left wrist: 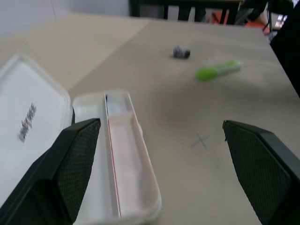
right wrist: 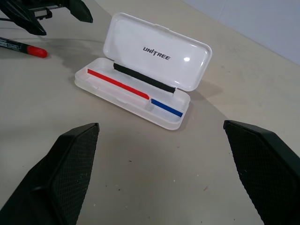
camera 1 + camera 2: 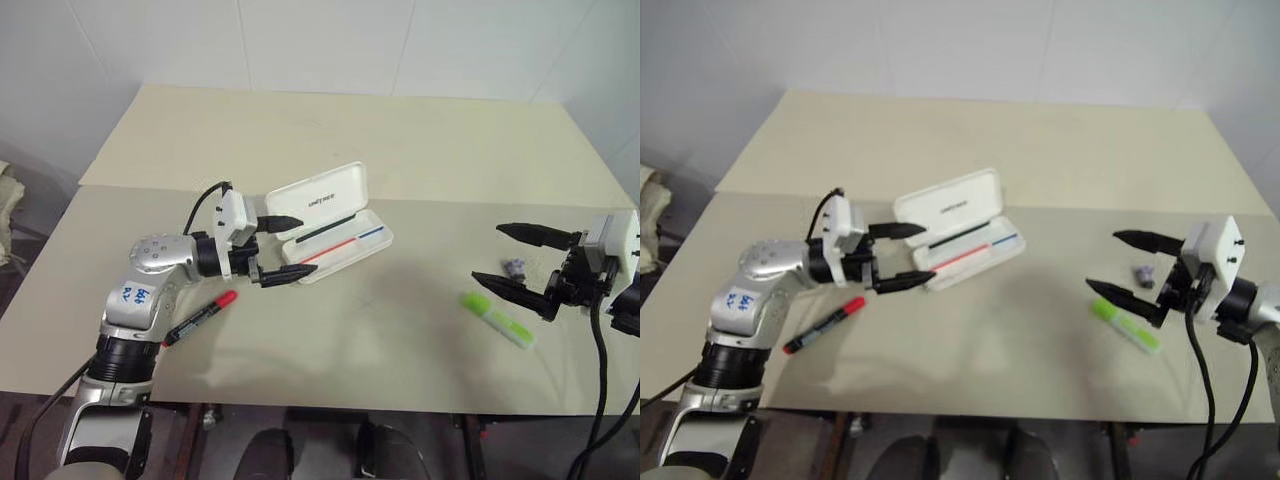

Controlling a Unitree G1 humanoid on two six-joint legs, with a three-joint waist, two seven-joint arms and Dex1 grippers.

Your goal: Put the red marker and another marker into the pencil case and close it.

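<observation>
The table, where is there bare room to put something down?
The table is bare behind the open pencil case, and in the middle between the case and the green highlighter. It is crowded around the case, where the left gripper hovers, with the red marker nearby.

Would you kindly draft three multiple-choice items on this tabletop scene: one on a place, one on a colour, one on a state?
1. Where does the red marker lie?
A. Inside the pencil case
B. On the table near the left gripper
C. Between the right gripper's fingers

2. What colour is the highlighter by the right gripper?
A. Lime green
B. Orange
C. Blue

3. How does the pencil case stand?
A. Shut
B. Upside down
C. Open, lid raised

Answers:
1 B: it rests on the table, below the left gripper in the head views.
2 A: its cap and body are green.
3 C: the lettered lid stands up behind the tray.
</observation>
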